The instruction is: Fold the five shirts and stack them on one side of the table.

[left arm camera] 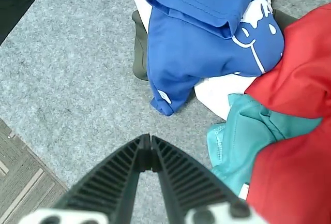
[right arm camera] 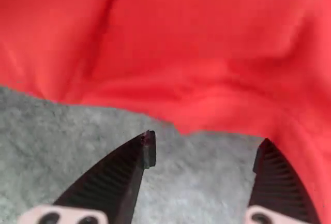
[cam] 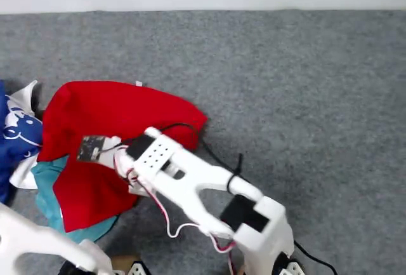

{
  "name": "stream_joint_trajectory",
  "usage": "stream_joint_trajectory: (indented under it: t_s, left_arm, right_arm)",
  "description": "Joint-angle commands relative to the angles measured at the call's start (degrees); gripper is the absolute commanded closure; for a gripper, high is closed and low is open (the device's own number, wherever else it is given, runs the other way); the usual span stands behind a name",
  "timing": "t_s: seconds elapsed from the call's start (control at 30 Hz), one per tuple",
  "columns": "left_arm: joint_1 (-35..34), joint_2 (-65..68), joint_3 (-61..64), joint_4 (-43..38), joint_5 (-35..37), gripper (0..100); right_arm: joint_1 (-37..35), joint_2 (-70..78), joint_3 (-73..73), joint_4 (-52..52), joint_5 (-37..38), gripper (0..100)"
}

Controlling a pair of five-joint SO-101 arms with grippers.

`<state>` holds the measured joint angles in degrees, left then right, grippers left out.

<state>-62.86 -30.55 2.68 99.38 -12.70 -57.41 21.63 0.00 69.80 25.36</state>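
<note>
Red shirt rumpled over teal shirt, right pincer agape at its edge, left pincer closed, empty

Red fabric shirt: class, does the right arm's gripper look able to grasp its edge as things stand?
Probably yes: the right gripper is open just short of the red fabric shirt, with only bare grey table between.

The shirts lie in one heap at the left side of the tabletop. The spread shirt lies on top and reaches toward the middle. The leftmost shirt lies at the left edge, on an underlying shirt. A fourth shirt lies under the spread shirt's near left part. The right claw is over the tabletop at the spread shirt's hem. The left claw is over bare tabletop beside the leftmost shirt.
</note>
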Motion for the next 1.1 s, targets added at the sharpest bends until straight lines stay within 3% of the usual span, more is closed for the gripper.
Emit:
stream_joint_trajectory:
  t_s: [0.0,0.23,0.43,0.77,1.07]
  left_arm:
    - [-0.18,-1.58,0.04,1.14,-0.7,100]
    - [-0.18,-1.58,0.04,1.14,-0.7,100]
    - [-0.18,-1.58,0.04,1.14,-0.7,100]
    - [-0.18,-1.67,0.04,1.14,-0.7,100]
    - [0.26,-1.67,-0.04,1.14,-0.7,100]
  right_arm:
    - [-1.71,3.38,-5.45,-1.01,0.62,68.8]
    - [1.01,14.46,-13.8,-0.31,0.62,71.6]
    - [3.3,17.98,-22.95,3.74,0.7,99.7]
    - [11.74,14.73,-29.27,15.08,5.98,98.8]
    - [29.67,7.25,-29.27,24.31,16.79,98.8]
